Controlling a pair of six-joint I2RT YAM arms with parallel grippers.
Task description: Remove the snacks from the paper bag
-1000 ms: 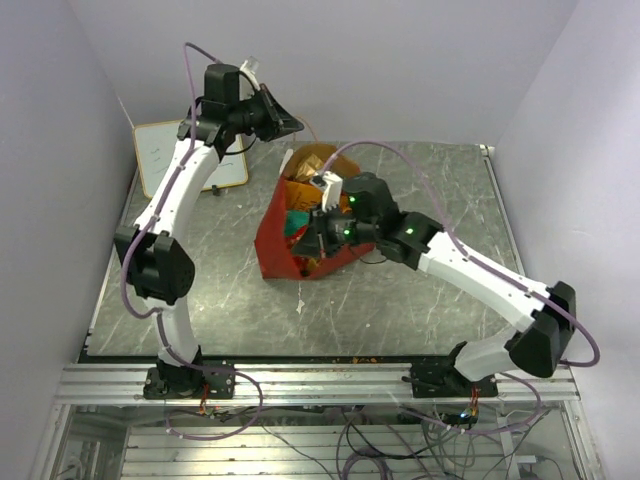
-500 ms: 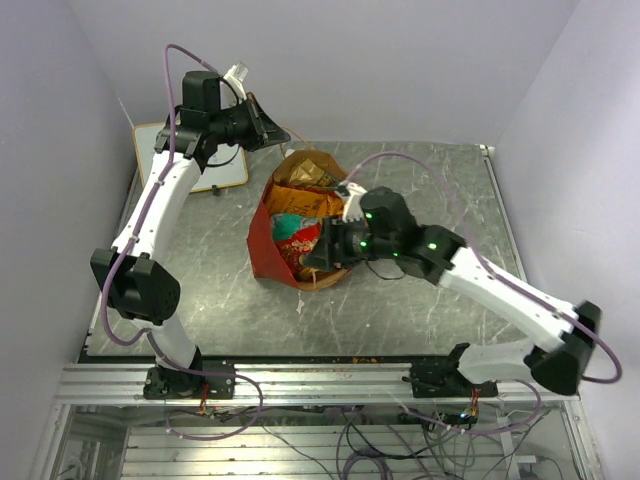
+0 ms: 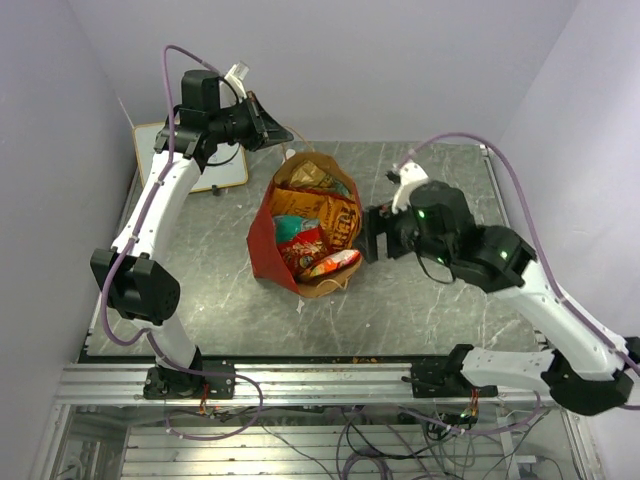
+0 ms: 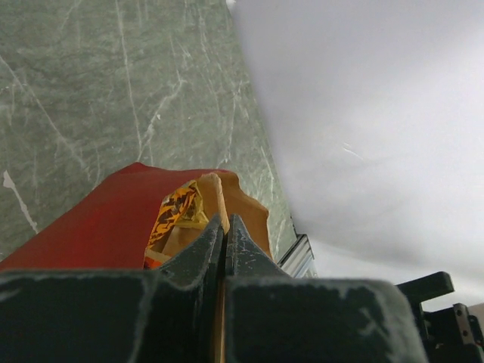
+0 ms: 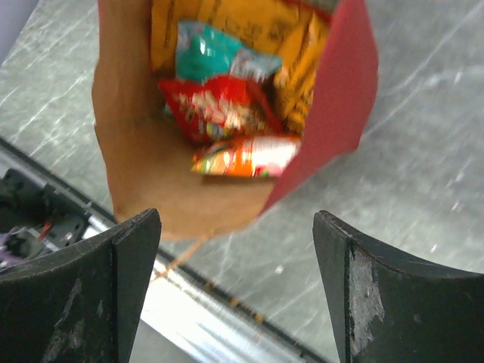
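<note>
The paper bag (image 3: 262,245), red outside and brown inside, sits mid-table with its mouth open to the top camera. Inside it lie the snacks: an orange packet (image 3: 325,213), a teal one (image 3: 295,228), a red one (image 3: 305,248) and an orange-white one (image 3: 336,263). My left gripper (image 3: 272,128) is raised behind the bag, shut on its tan cord handle (image 4: 212,193). My right gripper (image 3: 372,245) hangs open just right of the bag, holding nothing. Its wrist view looks into the bag (image 5: 136,151) at the red packet (image 5: 219,106) and the orange-white packet (image 5: 246,157).
A white whiteboard (image 3: 150,155) lies at the table's back left, partly under the left arm. The metal rail (image 3: 320,380) runs along the near table edge. A loose cord handle (image 3: 300,300) dangles from the bag's near rim.
My right gripper has pulled out of the bag to the right and opened. The left arm shifted only slightly with the handle, and the bag's mouth now gapes wider.
</note>
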